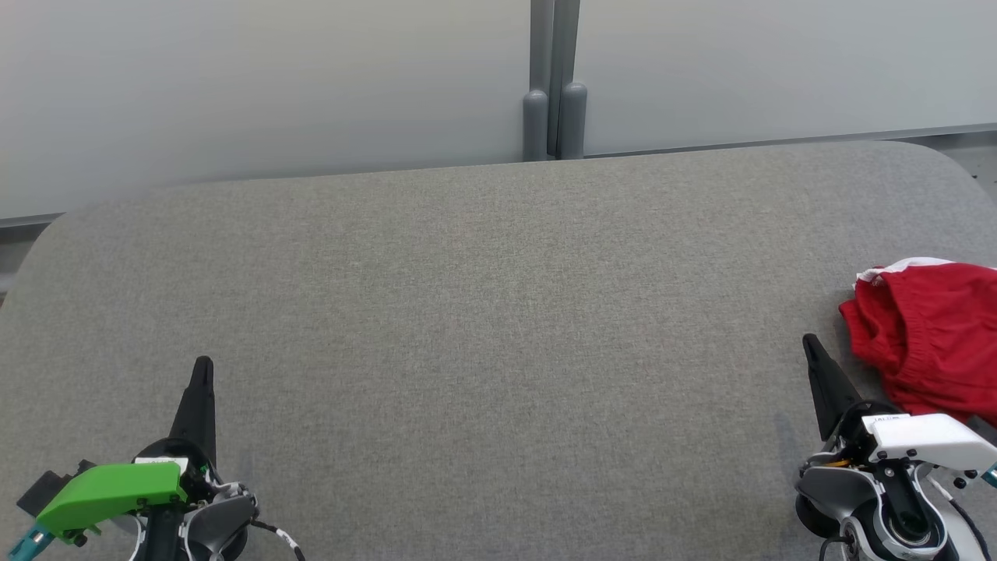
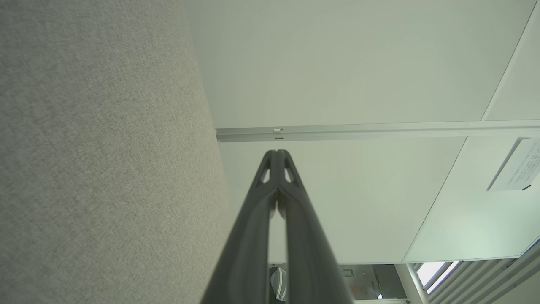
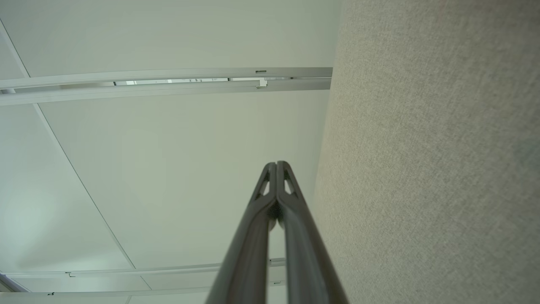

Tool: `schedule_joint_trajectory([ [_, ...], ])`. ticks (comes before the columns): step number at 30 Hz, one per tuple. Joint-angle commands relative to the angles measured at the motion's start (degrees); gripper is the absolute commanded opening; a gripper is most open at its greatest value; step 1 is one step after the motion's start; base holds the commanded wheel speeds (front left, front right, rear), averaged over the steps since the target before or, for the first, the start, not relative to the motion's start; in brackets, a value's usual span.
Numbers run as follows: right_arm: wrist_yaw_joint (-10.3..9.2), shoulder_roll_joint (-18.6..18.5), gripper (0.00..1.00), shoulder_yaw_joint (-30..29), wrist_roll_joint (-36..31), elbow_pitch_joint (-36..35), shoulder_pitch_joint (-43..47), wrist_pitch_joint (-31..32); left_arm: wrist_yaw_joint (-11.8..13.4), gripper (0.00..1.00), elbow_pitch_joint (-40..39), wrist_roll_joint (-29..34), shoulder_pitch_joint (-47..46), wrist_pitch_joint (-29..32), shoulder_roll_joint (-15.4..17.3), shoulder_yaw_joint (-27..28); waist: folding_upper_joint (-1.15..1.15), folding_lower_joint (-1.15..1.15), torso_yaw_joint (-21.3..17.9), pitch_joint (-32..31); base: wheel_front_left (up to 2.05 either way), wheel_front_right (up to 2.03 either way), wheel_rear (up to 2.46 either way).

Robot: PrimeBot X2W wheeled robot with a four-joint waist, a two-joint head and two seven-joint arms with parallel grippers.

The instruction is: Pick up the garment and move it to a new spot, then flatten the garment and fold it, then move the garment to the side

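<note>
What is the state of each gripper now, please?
Left gripper: closed, holding nothing.
Right gripper: closed, holding nothing; the red garment lies beside it.

- Head view: bright, even, diffuse light from above. No glare. Focus is sharp across the grey fabric-covered worktop (image 1: 498,312).
- Shadows: few and soft-edged. A faint smudge lies just left of the right claw (image 1: 810,340), and a narrow darker line runs under the left edge of the crumpled red cloth garment (image 1: 927,335).
- Pale white wall panels (image 1: 234,93): smooth and slightly washed out.
- Wrist views: wide-angle with a pale greenish cast. The fabric weave is crisp mid-frame and dimmer toward the corners.
- Left wrist view: an overexposed window strip (image 2: 434,272) at lower right is the brightest patch.
- Left claw (image 2: 277,153): sharp at the tips, blurred toward the bottom edge.
</note>
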Motion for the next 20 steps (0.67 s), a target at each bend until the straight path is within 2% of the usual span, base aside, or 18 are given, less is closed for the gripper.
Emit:
schedule_joint_trajectory([
  [1, 0.02, -0.3, 0.0, 0.1, 0.4, 0.1, -0.6, 0.2, -0.4, 0.0, -0.1, 0.0, -0.6, 0.2, 0.0, 0.1, 0.38, 0.0, 0.0, 0.0, 0.0, 0.0, 0.0],
  [20, 0.02, -0.3, 0.0, 0.1, 0.4, 0.1, -0.6, 0.2, -0.4, 0.0, -0.1, 0.0, -0.6, 0.2, 0.0, 0.1, 0.38, 0.0, 0.0, 0.0, 0.0, 0.0, 0.0],
])
